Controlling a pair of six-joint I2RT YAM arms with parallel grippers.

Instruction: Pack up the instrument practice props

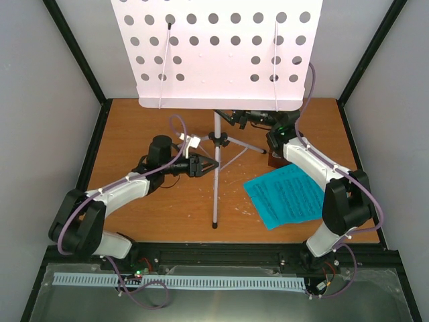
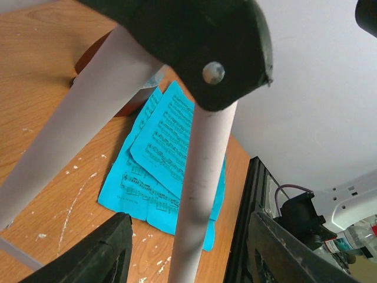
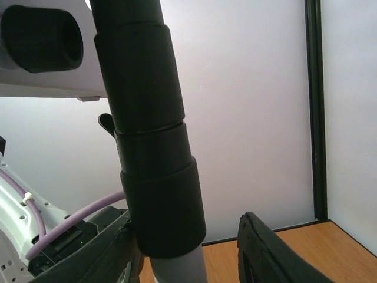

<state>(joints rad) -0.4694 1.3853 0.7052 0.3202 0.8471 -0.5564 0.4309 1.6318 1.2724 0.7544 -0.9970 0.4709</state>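
- Stand, which way?
- Music stand [image 1: 215,181] upright mid-table, pole vertical, perforated desk [image 1: 221,47] on top. My left claw [image 1: 208,165] straddles a tripod leg [image 2: 194,194], gaps both sides. My right claw [image 1: 233,119] sits loose round the black collar [image 3: 156,177].
- Around it?
- Cyan sheet music [image 1: 288,194] lies flat to its right, notation only. Brown metronome [image 1: 275,161] is half hidden behind my right arm [image 1: 315,161].

music stand [image 1: 215,181] upright mid-table | cyan sheet-music pages [image 1: 285,194] flat, right | metronome [image 1: 275,162] mostly hidden
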